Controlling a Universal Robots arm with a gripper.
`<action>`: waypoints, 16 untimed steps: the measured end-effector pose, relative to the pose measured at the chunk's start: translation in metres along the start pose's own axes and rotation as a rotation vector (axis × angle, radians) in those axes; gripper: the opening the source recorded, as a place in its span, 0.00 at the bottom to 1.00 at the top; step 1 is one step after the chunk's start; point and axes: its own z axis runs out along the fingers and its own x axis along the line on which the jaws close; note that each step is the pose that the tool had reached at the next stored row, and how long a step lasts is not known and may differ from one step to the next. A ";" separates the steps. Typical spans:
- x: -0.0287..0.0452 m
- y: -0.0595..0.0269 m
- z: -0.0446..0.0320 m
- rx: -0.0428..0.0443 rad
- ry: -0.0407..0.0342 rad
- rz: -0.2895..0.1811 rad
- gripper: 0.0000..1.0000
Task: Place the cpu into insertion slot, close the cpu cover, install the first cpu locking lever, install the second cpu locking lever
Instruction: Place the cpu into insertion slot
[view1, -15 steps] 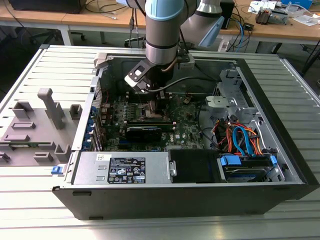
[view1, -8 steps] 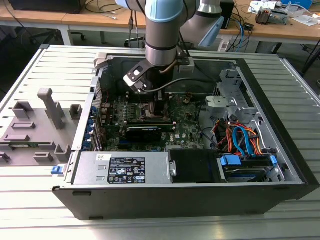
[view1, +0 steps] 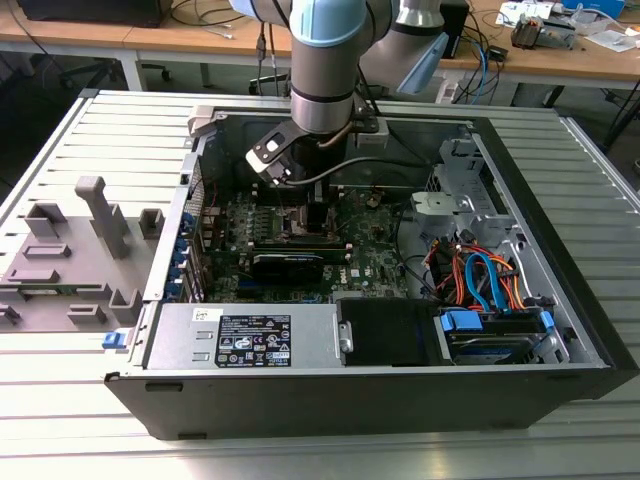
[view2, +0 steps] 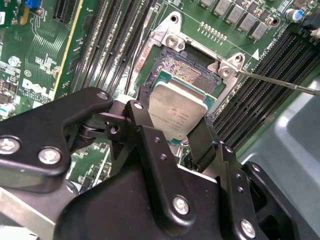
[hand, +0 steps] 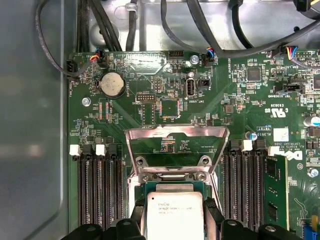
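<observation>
**Chip clamped between the fingers at the open socket**

In the exterior view the grey-and-blue robot arm reaches straight down into the open black computer case (view1: 560, 330). Its black gripper (view1: 318, 212) is low over the green circuit board (view1: 375, 255). From the gripper, the long black expansion card (view1: 288, 262) lies at six o'clock. The grey metal power supply box (view1: 250, 335) is further out toward seven o'clock. A bundle of blue and orange cables (view1: 482, 275) sits at four o'clock, and a grey plastic fixture (view1: 70, 250) stands outside the case at nine o'clock.

In both wrist views the gripper (view2: 172, 120) (hand: 174, 216) is closed on the small flat square cpu with a silver-grey metal top (view2: 177, 107) (hand: 174, 212). One black finger (view2: 136, 114) presses one edge and the other finger presses the opposite edge, so the chip sits squarely between the jaws.

In the second wrist view the chip overlaps the near part of the square silver-rimmed insertion slot (view2: 187, 65). The slot's field of gold contacts shows bare beyond the chip's far edge. Whether the chip touches the slot cannot be told.

In the first wrist view the thin silver square-frame cpu cover (hand: 177, 136) stands swung open beyond the chip, hinged at the slot's far side. Rows of long black memory slots (hand: 97, 187) flank the socket. In the second wrist view a thin silver locking lever rod (view2: 280, 83) juts out from the slot's corner.
</observation>
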 end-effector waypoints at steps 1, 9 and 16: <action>0.0000 -0.0003 0.0001 0.0000 0.0001 0.000 0.55; -0.0001 -0.0017 0.0009 0.0000 -0.0012 0.000 0.55; 0.0000 -0.0033 0.0071 -0.0001 -0.0132 0.000 0.55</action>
